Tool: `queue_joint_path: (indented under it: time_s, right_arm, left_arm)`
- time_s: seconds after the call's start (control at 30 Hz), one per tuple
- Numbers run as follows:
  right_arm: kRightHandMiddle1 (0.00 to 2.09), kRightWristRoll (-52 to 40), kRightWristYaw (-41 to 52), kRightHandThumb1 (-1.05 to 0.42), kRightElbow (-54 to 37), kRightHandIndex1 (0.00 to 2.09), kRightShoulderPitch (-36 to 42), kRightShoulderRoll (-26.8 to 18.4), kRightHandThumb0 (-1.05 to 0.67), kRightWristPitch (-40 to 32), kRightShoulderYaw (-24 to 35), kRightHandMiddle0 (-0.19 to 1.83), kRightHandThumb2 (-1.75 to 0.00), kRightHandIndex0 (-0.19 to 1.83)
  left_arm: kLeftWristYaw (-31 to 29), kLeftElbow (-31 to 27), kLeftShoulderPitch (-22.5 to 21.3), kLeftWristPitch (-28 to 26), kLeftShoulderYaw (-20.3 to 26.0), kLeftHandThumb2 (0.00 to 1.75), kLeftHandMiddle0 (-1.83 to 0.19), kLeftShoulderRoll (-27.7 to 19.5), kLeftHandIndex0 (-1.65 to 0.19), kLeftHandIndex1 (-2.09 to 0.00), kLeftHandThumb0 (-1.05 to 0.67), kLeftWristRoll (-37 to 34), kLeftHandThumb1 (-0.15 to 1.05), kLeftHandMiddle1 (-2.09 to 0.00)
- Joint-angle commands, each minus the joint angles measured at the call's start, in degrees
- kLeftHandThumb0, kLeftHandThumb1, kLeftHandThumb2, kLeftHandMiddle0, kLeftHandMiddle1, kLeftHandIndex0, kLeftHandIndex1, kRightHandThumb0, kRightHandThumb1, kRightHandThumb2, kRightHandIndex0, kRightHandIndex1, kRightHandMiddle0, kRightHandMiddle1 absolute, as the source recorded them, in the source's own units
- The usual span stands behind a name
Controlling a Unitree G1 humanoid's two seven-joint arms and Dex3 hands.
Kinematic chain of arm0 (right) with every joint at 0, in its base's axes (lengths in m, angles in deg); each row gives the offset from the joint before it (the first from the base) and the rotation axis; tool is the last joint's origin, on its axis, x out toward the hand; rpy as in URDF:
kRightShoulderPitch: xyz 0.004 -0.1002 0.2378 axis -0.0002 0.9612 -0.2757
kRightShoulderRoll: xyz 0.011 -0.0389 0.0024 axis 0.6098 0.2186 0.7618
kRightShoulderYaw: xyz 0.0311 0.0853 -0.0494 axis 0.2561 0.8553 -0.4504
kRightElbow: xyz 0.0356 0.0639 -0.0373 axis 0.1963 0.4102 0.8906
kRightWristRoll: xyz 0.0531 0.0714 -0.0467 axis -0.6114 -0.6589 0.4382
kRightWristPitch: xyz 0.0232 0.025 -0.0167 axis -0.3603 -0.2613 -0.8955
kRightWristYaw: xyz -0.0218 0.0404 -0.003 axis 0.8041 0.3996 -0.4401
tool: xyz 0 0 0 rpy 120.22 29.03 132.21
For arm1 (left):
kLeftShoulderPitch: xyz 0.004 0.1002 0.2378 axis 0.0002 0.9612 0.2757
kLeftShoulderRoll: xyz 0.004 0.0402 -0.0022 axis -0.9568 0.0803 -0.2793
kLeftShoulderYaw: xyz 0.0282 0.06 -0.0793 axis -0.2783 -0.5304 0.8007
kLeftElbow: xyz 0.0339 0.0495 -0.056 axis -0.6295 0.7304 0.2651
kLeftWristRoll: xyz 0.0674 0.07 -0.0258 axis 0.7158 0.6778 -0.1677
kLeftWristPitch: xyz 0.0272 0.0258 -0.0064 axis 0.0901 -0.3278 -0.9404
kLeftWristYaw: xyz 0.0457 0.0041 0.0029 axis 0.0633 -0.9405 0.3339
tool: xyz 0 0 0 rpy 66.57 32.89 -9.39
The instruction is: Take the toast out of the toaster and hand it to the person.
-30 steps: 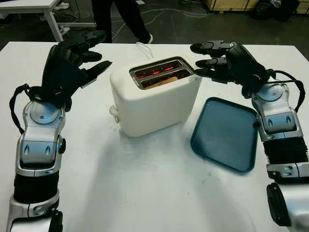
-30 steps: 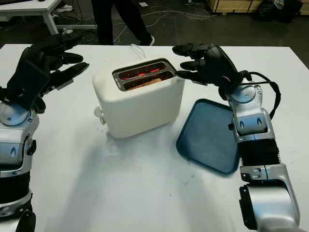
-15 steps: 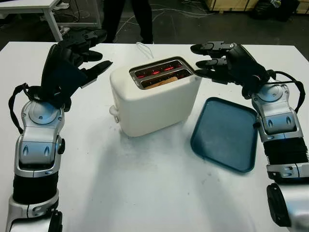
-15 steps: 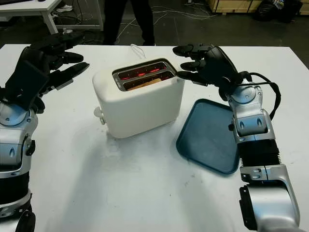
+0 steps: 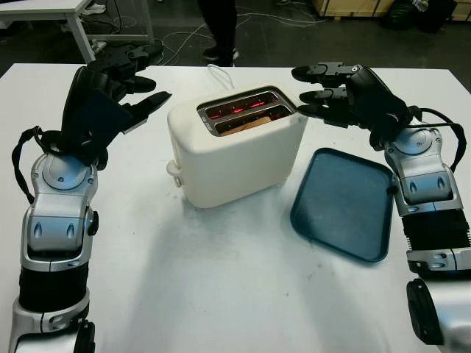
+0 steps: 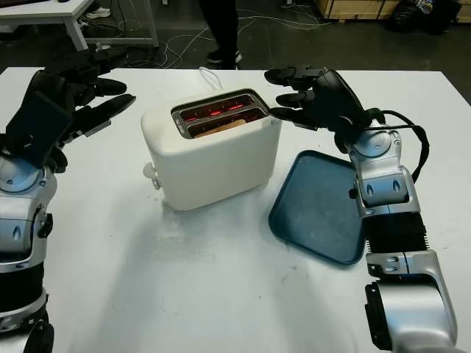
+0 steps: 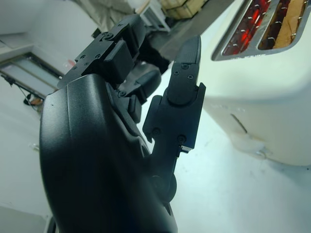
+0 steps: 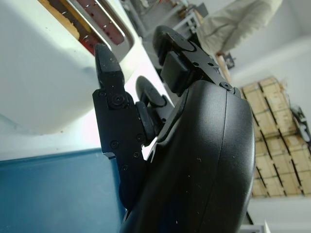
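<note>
1. Behind the table the person's legs have stepped rightward; both my hands hold their places.
2. My left hand hovers open, left of the toaster.
3. My right hand is open too, empty, just beside the toaster's far right corner.
4. Toast sits in the near slot, elements glowing red.
5. A blue tray lies right of the toaster.

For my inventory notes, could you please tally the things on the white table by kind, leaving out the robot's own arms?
Toaster: 1
Toast, sitting in the toaster's nearer slot: 1
Blue tray: 1
Total: 3
</note>
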Motion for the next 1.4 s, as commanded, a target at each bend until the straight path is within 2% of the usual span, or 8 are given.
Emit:
queue_joint_path:
  time_s: [0.0, 0.9, 1.37]
  right_arm:
    - [0.0, -0.97, -0.5, -0.92, 0.19, 0.06, 0.67, 0.23, -0.33, 0.69, 0.7, 0.61, -0.05, 0.66]
    - [0.01, -0.8, -0.43, -0.92, 0.52, 0.1, 0.7, 0.17, -0.33, 1.73, 0.56, 0.63, -0.03, 0.72]
    - [0.0, 0.5, -0.58, -0.92, 0.29, 0.08, 0.54, -0.36, -0.32, 1.16, -0.22, 0.62, -0.05, 0.67]
  left_arm:
    - [-0.11, -0.95, 0.81, -0.04, 0.08, 0.05, -0.29, -0.23, -0.61, -0.1, -0.39, 0.1, 0.92, -0.94]
    - [0.09, -0.73, 0.48, -0.12, 0.35, 0.05, -0.28, 0.14, -0.59, -0.11, -0.37, -0.29, 0.92, -0.93]
    - [-0.08, -0.53, 0.4, 0.14, 0.43, 0.04, -0.28, 0.4, -0.59, -0.13, -0.38, -0.75, 0.92, -0.94]
